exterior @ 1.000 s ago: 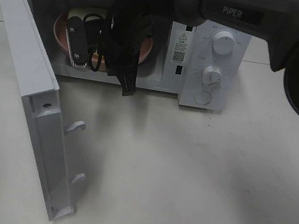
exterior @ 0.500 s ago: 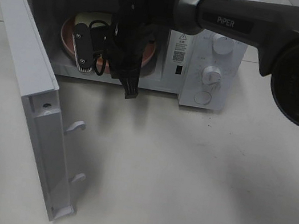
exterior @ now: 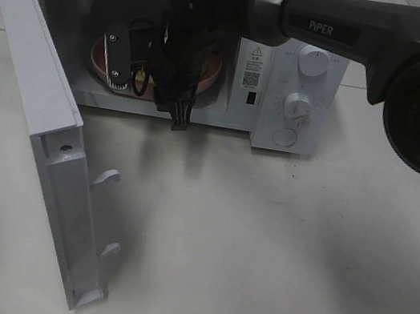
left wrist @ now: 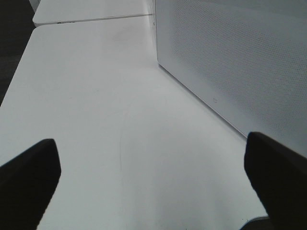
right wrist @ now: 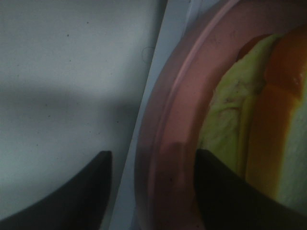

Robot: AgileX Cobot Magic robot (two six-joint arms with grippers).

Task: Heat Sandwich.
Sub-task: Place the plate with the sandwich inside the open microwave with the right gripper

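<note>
1. Pink plate point(right wrist: 163, 143) carrying the sandwich point(right wrist: 225, 124) sits inside the microwave point(exterior: 269, 119).
2. Right jaws stand parted astride its rim, gripping nothing; left jaws gape empty.
3. Withdraw straight back, clearing the rim.

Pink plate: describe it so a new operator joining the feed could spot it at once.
Find the white microwave oven standing on the pale table with its door swung open. Inside the cavity, at the tips of the black right pincer, lies a round pink plate carrying a cream-and-yellow sandwich. It is the only round, pink thing there.
</note>
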